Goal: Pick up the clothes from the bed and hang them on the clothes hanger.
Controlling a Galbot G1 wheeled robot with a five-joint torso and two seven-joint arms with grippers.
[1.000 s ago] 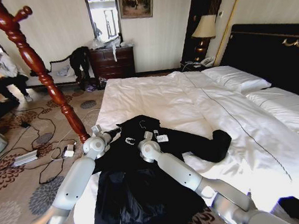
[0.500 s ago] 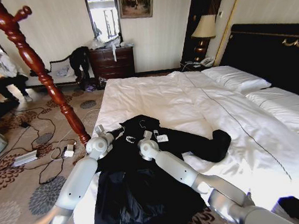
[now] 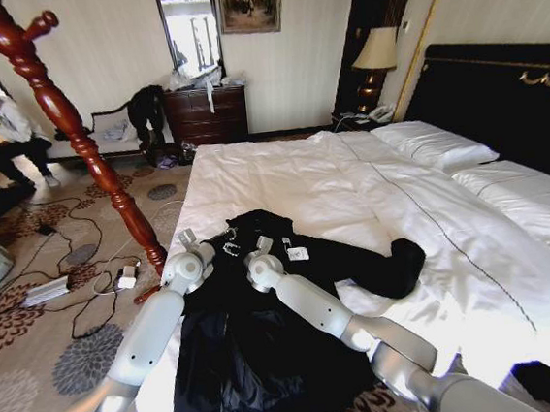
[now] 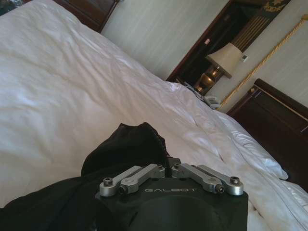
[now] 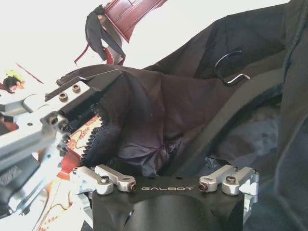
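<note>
On the bed, left claw pinches the coat collar

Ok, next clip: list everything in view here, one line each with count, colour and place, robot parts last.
coat: one, black, spread on the near end of the bed, a sleeve reaching right
bed: one, white duvet and pillows, black headboard at right
coat stand: one, reddish-brown wood, on the floor left of the bed
dresser: one, dark wood, at the far wall
lamp: one, cream shade, beside the headboard
cables: several, dark, on the patterned carpet at left
left gripper: one, silver, shut on the coat's collar edge
right gripper: one, silver, open, over the collar beside the left one
</note>
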